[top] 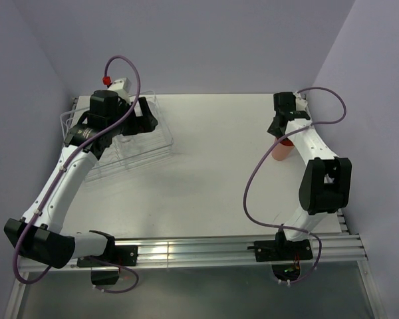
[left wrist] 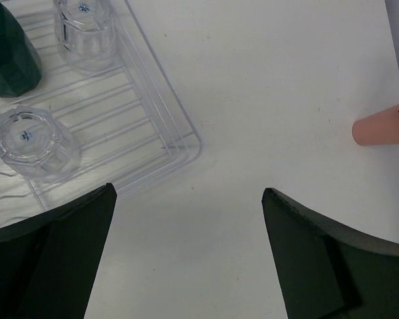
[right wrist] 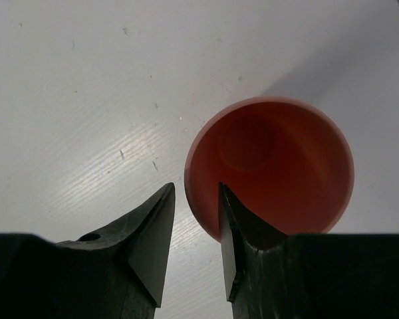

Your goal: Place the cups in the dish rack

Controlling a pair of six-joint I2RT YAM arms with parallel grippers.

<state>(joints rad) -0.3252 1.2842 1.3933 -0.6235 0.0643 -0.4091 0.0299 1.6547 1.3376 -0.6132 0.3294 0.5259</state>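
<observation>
Top external view: the left gripper (top: 143,116) hangs over the clear dish rack (top: 161,139) at the table's (top: 213,173) far left, while the right gripper (top: 280,126) sits at the salmon-pink cup (top: 281,151) near the far right — the two sites well apart. Left wrist view: the left fingers (left wrist: 60,252) are spread wide with nothing between them; below lie the rack's corner, two clear tumblers (left wrist: 33,141) standing inverted on its ribs, and the dark green mug (left wrist: 6,56) at the frame's edge. The pink cup shows small at the right border. Right wrist view: the cup stands upright, mouth up, and the right fingers (right wrist: 243,232) straddle its near rim, one inside and one outside; the jaws are partly drawn in, though whether they already pinch the wall cannot be told from this angle. The step in hand appears to be the grasp of the pink cup — next come a firm closure, a lift, and a carry across to the rack.
</observation>
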